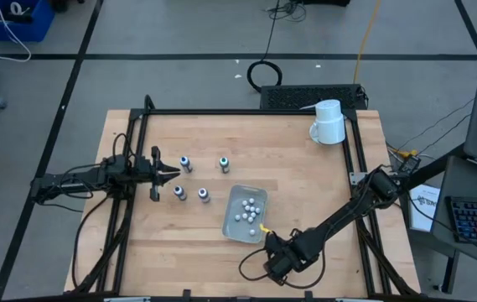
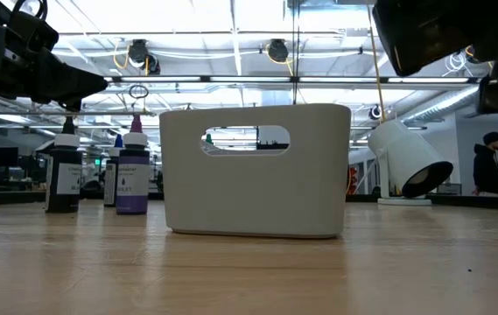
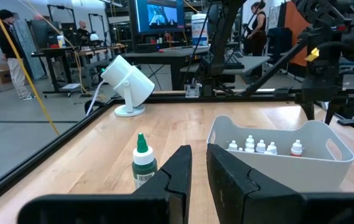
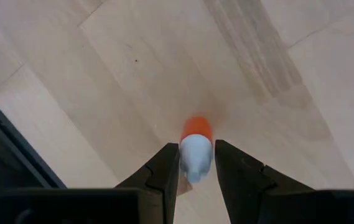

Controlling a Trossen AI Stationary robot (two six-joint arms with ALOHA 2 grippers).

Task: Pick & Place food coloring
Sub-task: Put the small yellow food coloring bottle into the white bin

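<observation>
**Desk:** Which step are you in, and where do the bottles stand?

**Floor:** Your right gripper [image 4: 195, 163] hangs low over the table [image 1: 305, 180] near its front edge, just beside the white bin's [image 1: 231, 220] near corner, fingers narrowed around a small orange bottle with a white cap [image 4: 195, 146]. The wrist view shows the bottle between the fingers against bare wood; whether it is lifted clear of the boards cannot be told. I read this as the grasping stage of one pick, with the drop not yet made.

**Desk:** And the rest of the food coloring?

**Floor:** Four bottles [image 1: 185, 163] stand upright on the table left of the bin, apart from one another. Several white-capped bottles [image 3: 260, 147] already sit inside the bin. Your left gripper [image 1: 171, 174] hovers among the four standing ones, its fingers drawn to a narrow slit with nothing between them; a green-capped bottle [image 3: 143, 163] stands just ahead of it. A white lamp stands angled at the far right corner, well apart from the work.

**Desk:** What does your next move call for?

**Floor:** My judgement: close the right gripper on the bottle, raise it enough to clear the bin's wall, bring it over the open bin, then release. Keep the grip firm, as the bottle is small.
</observation>
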